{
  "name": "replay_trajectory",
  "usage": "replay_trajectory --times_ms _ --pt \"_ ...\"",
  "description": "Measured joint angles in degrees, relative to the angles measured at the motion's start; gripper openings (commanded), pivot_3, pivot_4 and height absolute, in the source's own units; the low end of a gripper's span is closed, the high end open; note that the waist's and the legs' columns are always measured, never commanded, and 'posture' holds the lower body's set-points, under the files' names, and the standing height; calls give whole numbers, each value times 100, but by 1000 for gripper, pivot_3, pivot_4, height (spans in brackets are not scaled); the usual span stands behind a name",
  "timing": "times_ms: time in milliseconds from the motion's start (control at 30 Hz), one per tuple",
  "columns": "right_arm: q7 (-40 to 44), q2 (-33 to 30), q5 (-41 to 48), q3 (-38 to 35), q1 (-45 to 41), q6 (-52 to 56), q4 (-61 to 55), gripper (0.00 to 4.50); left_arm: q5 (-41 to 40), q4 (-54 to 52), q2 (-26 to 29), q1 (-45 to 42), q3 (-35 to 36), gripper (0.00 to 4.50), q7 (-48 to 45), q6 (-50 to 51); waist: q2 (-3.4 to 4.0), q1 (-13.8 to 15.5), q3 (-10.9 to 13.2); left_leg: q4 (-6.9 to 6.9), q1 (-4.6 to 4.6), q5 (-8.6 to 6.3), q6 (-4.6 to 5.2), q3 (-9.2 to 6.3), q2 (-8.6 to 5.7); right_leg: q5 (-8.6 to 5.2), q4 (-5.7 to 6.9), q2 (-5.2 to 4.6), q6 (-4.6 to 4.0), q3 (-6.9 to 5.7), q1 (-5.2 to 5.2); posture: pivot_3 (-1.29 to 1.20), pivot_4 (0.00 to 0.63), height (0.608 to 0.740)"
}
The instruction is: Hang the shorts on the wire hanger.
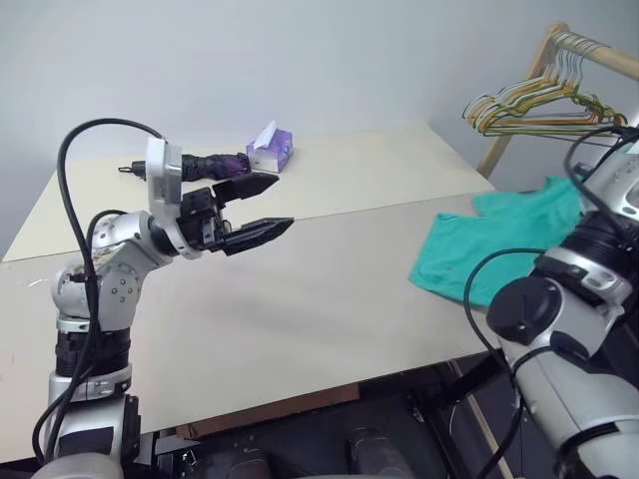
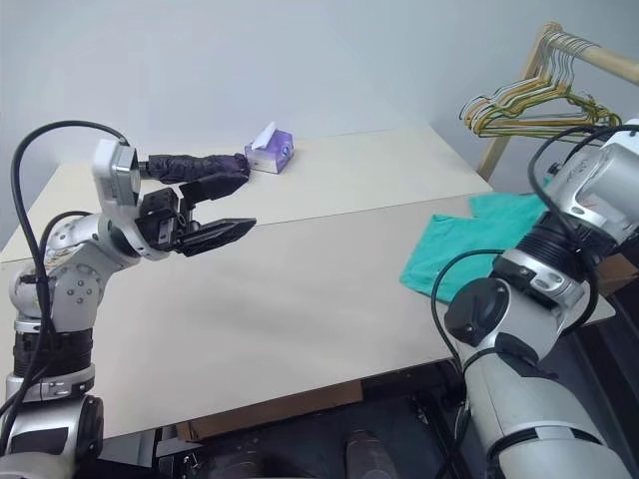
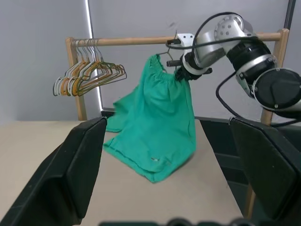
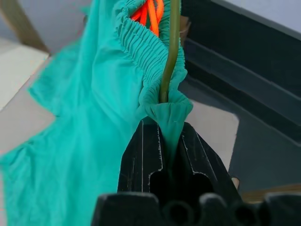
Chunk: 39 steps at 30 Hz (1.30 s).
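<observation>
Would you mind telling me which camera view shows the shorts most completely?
The left wrist view: the shorts hang at full length from the right gripper, their lower hem resting on the table. The head views catch only part beside the right arm; the right wrist view shows the pinched waistband and much of the body and legs.

One pair of shorts (image 3: 157, 120), one umbrella (image 2: 195, 165), one tissue box (image 1: 272, 150), one bundle of hangers (image 3: 89, 75), one rack (image 3: 141, 41)

— How does the left arm stand?
— Raised over the table, forearm bent inward, the left gripper (image 1: 262, 208) pointing sideways toward the robot's right with both black fingers spread wide and nothing between them.
— And the right?
— Reaching out to the robot's right, wrist tipped down; the right gripper (image 4: 173, 141) is pinched tight on a fold of the shorts (image 3: 160, 122).
</observation>
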Motion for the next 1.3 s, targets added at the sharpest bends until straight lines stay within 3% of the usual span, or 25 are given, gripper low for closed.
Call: replay_trajectory --times_ms 200,333,600,1067,1300 --pt "-486 -720 395 -70 -625 -757 1412 68 -272 -122 -87 14 20 4500 95 102 18 10 3 -28 9 4 7 5 -4 0 -15 -2 0 7 1 -80 0 740" --pt "-783 -1070 806 -503 -780 -840 1948 68 -316 -212 -94 55 18 4500 131 114 26 21 3 -29 10 5 8 9 -5 0 -16 -3 0 10 2 -98 0 740" --pt "-1309 -1455 1417 -1081 -811 -816 2114 68 -308 -115 -137 -45 -26 4500 46 105 43 9 4 -30 10 6 9 12 -6 0 -17 -2 0 14 1 -137 0 740" --pt "-1355 -2451 2024 -1116 -799 -807 2885 68 -385 -9 -360 -199 -237 4500 -274 113 55 -122 2 -36 17 6 10 18 -7 -1 -21 -2 1 20 5 -143 0 740" --pt "-1503 -2566 2324 -1239 -799 -808 3246 68 -317 -8 -378 -182 -259 4500 -282 104 55 -159 2 -39 47 6 10 29 -6 -2 -23 -1 3 35 29 -153 0 740"
